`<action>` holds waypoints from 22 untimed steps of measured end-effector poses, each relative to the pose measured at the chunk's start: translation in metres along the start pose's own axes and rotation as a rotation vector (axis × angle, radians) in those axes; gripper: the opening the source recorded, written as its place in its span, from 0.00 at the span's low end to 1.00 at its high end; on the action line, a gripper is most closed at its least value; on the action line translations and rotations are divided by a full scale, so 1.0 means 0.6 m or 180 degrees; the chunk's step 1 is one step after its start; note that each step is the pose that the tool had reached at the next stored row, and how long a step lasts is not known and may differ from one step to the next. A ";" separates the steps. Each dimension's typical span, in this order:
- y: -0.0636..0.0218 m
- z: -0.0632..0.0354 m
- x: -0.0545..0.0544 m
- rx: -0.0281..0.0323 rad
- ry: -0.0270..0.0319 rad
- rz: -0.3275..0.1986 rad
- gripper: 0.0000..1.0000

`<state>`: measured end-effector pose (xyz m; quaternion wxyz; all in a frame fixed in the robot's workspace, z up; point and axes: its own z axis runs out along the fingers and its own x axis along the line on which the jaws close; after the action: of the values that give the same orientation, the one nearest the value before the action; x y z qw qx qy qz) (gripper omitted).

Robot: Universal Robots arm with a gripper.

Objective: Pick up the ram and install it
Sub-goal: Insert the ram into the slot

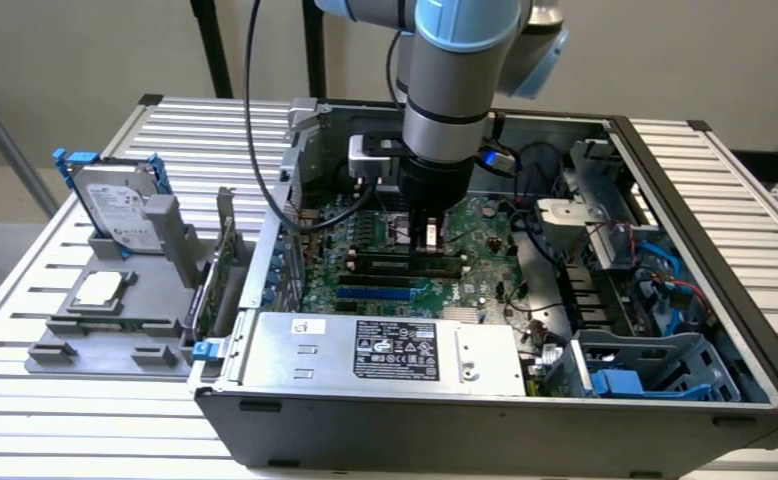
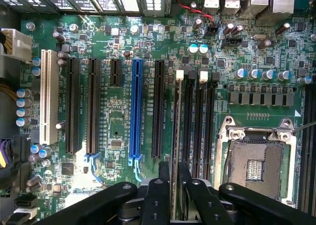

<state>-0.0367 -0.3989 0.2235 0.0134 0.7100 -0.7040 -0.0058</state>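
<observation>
Hovering low over the motherboard [image 1: 416,255] inside the computer case [image 1: 496,420]: end effector [image 1: 429,238]. Wrist view: fingers [image 2: 157,195] partly open astride the ram [image 2: 176,151], standing edge-on in its slot; seating unconfirmed.

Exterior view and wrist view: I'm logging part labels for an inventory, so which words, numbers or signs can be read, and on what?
None can be read.
Power supply label: white print on black, too small.
Small white sticker on the power supply: blurred.
Hard drive label: unreadable.
Motherboard white slot lettering: too small to make out.
</observation>
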 end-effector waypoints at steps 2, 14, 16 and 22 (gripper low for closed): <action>0.000 0.000 0.000 0.0000 0.0005 0.0000 0.21; 0.000 -0.006 -0.005 0.0000 0.0029 0.0001 0.21; 0.000 -0.010 -0.005 0.0000 0.0029 0.0001 0.21; 0.001 -0.038 -0.005 0.0000 0.0029 0.0001 0.21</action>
<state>-0.0367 -0.3954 0.2463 0.0167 0.7099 -0.7041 -0.0026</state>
